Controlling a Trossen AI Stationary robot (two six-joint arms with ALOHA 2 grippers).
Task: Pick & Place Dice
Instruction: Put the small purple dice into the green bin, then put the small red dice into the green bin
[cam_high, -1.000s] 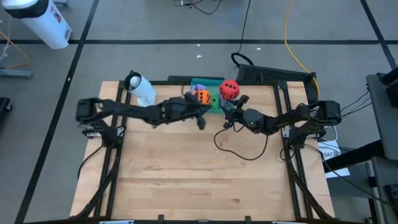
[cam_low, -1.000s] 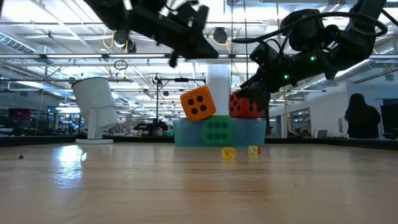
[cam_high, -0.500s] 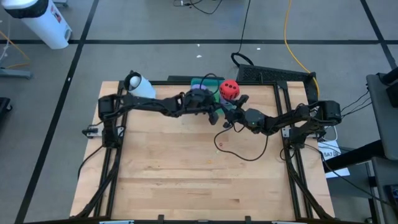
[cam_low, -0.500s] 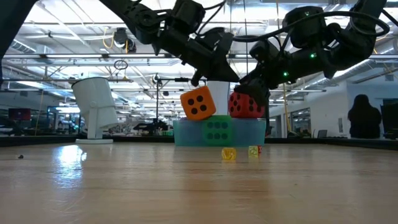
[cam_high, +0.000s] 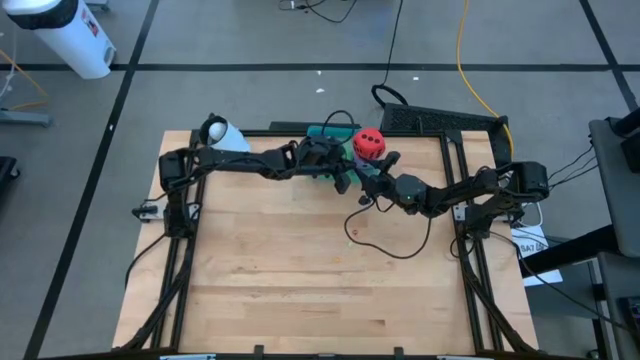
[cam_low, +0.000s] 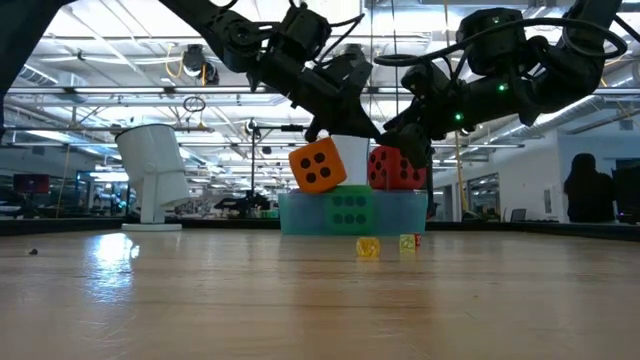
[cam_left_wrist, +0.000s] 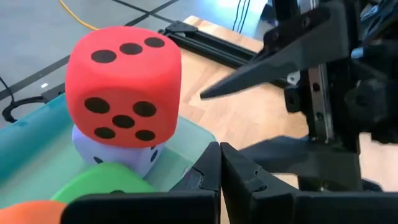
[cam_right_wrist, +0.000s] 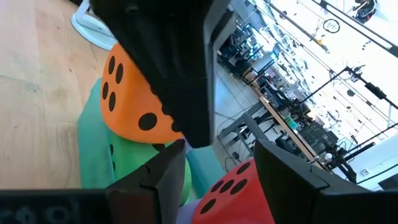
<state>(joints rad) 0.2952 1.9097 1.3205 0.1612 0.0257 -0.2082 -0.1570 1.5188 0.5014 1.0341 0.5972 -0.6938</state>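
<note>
The left arm has come down a little since a second ago, and its left gripper (cam_left_wrist: 219, 163), fingers pinched together on nothing, now hangs right over the pile of dice, where before it sat a little higher. To me that reads as a closed tip coming in to nudge or settle the stack, not to pick. The right gripper (cam_high: 372, 176) hasn't budged: it waits just beside the pile with its jaws parted and empty. All the big dice I can see are already in or on the teal tray (cam_low: 415, 213) at the far edge. From above, the arm hides most of the pile and only the red die (cam_high: 368, 144) shows. The low view fills that in: the orange die (cam_low: 318, 166) sits tilted on the green die (cam_low: 349, 212), red beside it. The left wrist view alone shows a light purple die (cam_left_wrist: 115, 153) under the red one.
</note>
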